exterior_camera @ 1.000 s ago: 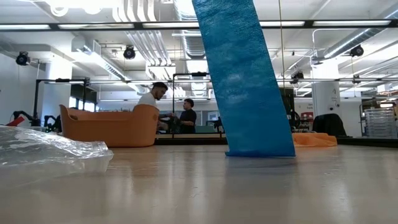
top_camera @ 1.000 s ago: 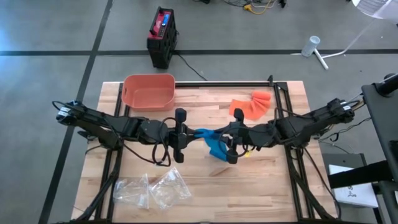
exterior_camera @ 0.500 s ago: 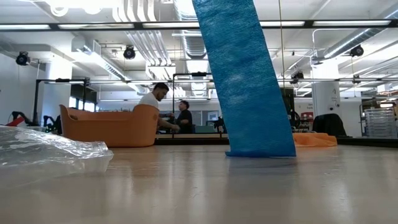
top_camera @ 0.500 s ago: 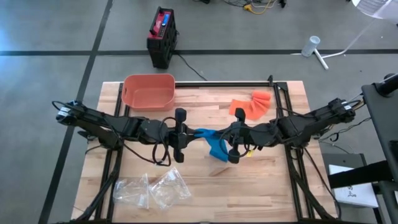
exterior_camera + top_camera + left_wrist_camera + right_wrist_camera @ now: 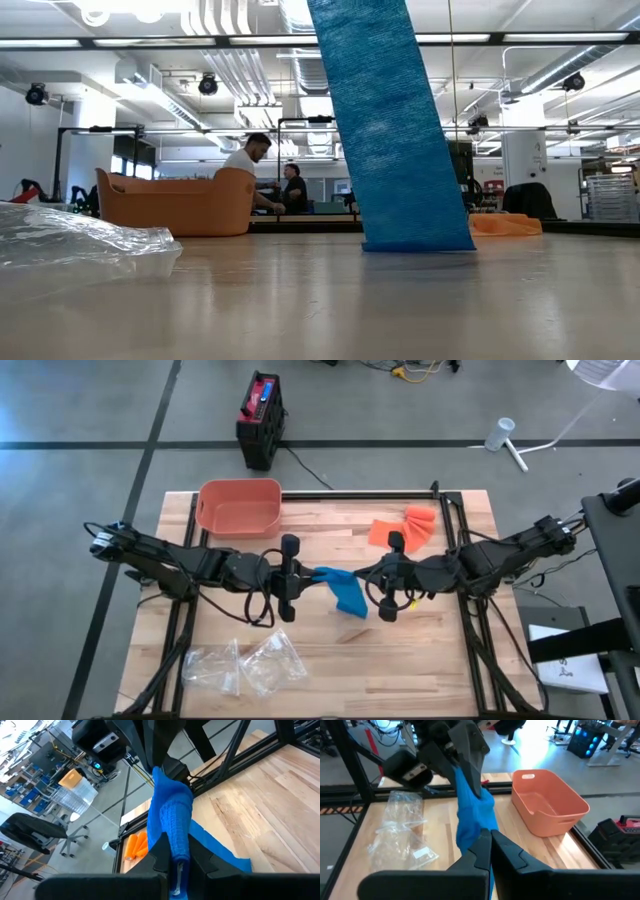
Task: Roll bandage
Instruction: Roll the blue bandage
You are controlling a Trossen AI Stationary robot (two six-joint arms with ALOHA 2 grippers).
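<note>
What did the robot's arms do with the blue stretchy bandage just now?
The right gripper slid back rightward along the blue stretchy cloth bandage and shut; it pinches the cloth. The left gripper stayed clamped on the bandage, and the orange plastic tub stayed put.

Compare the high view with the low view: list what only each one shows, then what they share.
Only the high view: both arms, the left gripper shut on the blue bandage, the right gripper shut on it too, and a black and red case on the floor. Only the low view: people in the room behind. Both: the bandage, the orange bin, the plastic bags, the orange cloth.
</note>
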